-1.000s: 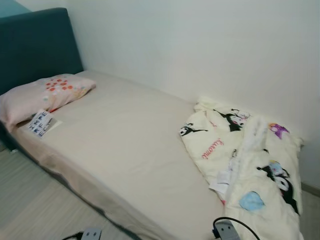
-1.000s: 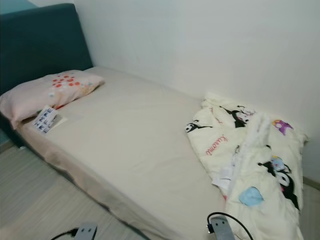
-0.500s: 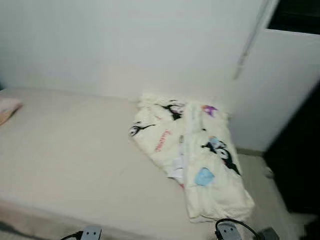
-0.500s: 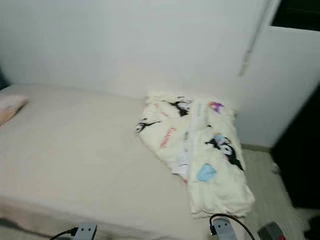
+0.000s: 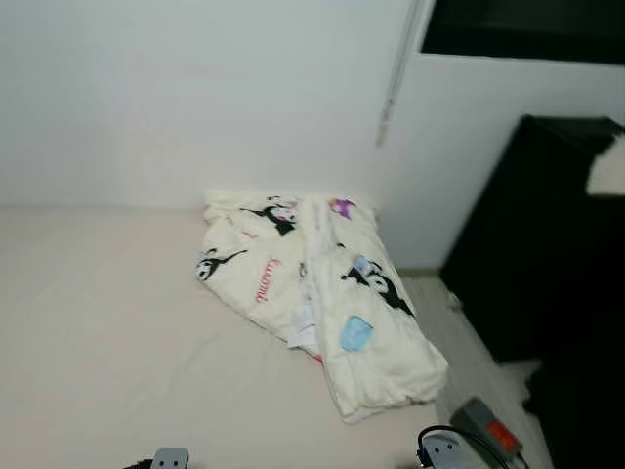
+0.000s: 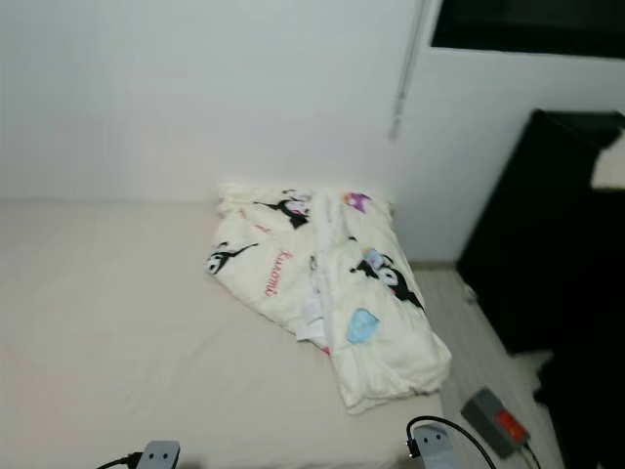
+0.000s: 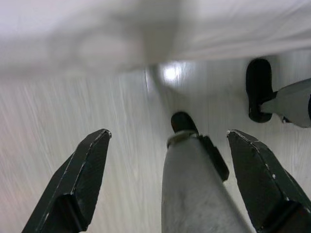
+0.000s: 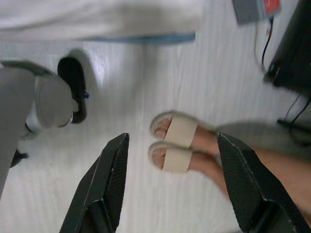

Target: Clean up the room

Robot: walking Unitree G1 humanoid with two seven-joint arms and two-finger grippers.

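Note:
A crumpled cream quilt (image 5: 317, 293) with cartoon prints lies bunched at the foot end of the bed (image 5: 107, 332), which has a plain beige sheet. My left gripper (image 7: 167, 145) hangs open over the pale wood floor beside my own grey leg (image 7: 194, 189). My right gripper (image 8: 170, 141) also hangs open above the floor, with nothing between its fingers.
A person's feet in beige slippers (image 8: 177, 143) stand on the floor close to my right side. A grey box with a red patch (image 6: 496, 422) and cables lies on the floor past the bed's end. Black furniture (image 5: 547, 283) stands at the right, a white wall behind.
The camera has swung to the right: the pillow and headboard have left the picture, and the bed's foot end, the black furniture and the grey box have come in.

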